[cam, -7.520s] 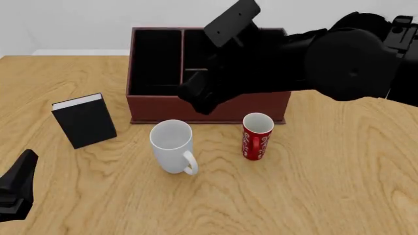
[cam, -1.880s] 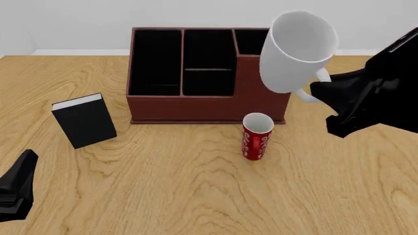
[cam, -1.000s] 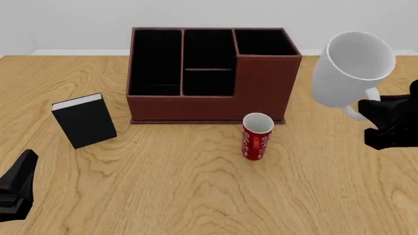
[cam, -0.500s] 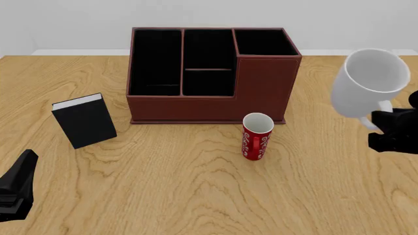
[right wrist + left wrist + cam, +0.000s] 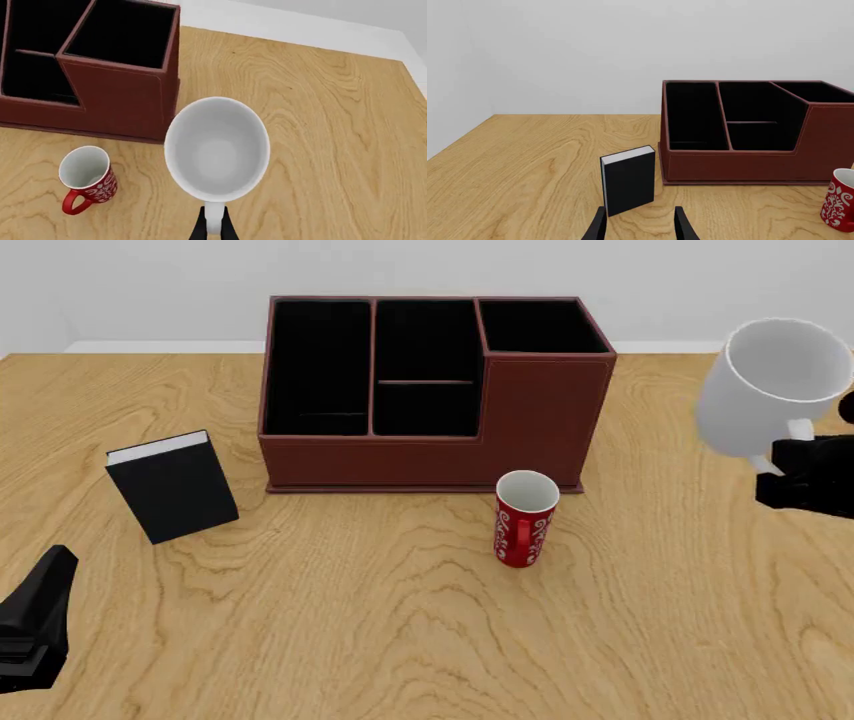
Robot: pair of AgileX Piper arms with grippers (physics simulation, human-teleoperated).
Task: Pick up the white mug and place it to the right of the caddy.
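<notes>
The white mug [image 5: 771, 388] hangs in the air to the right of the caddy [image 5: 427, 400], tilted, with its mouth facing up and toward the camera. My right gripper [image 5: 801, 455] is shut on the mug's handle at the right edge of the front view. From the right wrist camera I look into the white mug [image 5: 217, 150], my right gripper [image 5: 213, 226] pinching its handle, the caddy [image 5: 113, 80] off to one side. My left gripper [image 5: 639, 227] is open and holds nothing; in the front view it [image 5: 34, 625] rests at the near left corner.
A slim red mug [image 5: 525, 518] with white pattern stands upright just in front of the caddy's right end. A small black book [image 5: 174, 485] with white pages stands on the wooden table [image 5: 400, 640] left of the caddy. A white wall lies behind.
The right gripper carried the white mug farther right and slightly up, from beside the caddy's right end toward the frame's right edge. The left arm stayed still.
</notes>
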